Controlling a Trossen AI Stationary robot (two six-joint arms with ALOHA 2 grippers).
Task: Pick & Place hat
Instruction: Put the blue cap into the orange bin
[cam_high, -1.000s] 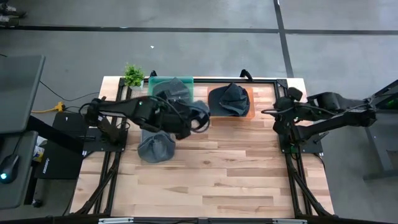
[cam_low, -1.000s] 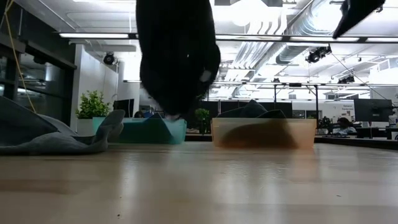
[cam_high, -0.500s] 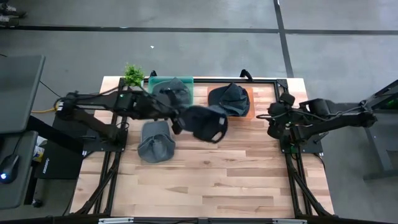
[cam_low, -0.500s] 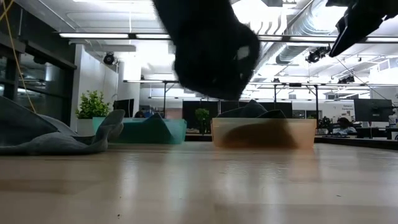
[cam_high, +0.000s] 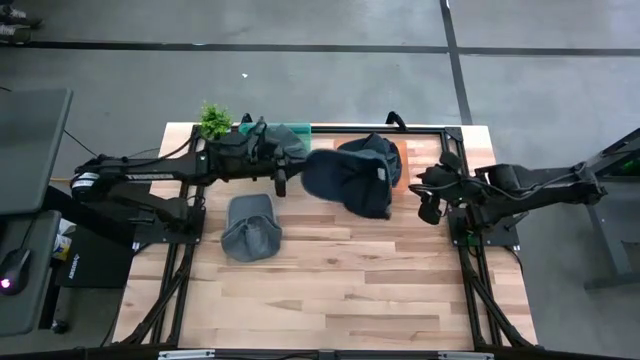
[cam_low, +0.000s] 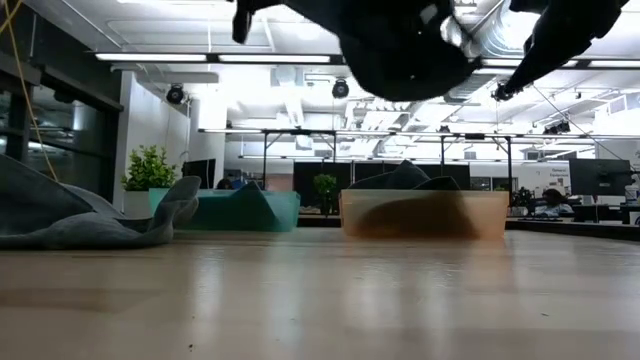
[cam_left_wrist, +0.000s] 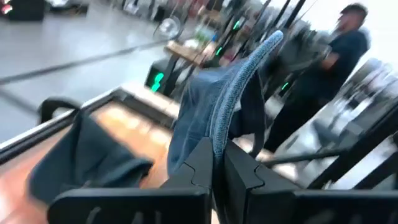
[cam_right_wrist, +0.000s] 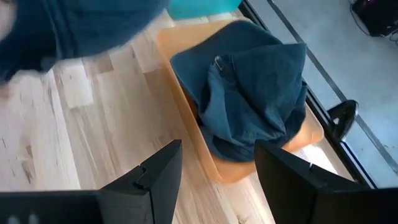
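My left gripper (cam_high: 287, 178) is shut on a dark blue hat (cam_high: 347, 180), which is in the air in front of the orange tray (cam_high: 402, 172). In the low view the held hat (cam_low: 400, 45) hangs high above the table. A second dark hat (cam_high: 375, 152) lies in the orange tray. Another hat lies in the teal tray (cam_high: 295, 135). A grey hat (cam_high: 250, 228) rests flat on the table. My right gripper (cam_high: 428, 200) is open in the air by the right end of the orange tray; its wrist view looks down on the trayed hat (cam_right_wrist: 255, 93). My left gripper pinches the hat's thin blue brim edge (cam_left_wrist: 231, 112) between its two shut fingers (cam_left_wrist: 202, 165). The hat is lifted clear of the table and stretches out beyond the fingertips toward the table's right.
A small potted plant (cam_high: 214, 120) stands at the far left corner. The teal tray (cam_low: 225, 210) and the orange tray (cam_low: 420, 213) sit side by side along the far edge. Bare wood fills the near half of the table. A person (cam_left_wrist: 339, 56) shows in the room beyond.
My left gripper has moved slightly toward the far edge and turned, swinging the held hat to the right, from beside the teal tray to in front of the orange tray. My right gripper has crept leftward toward the orange tray.
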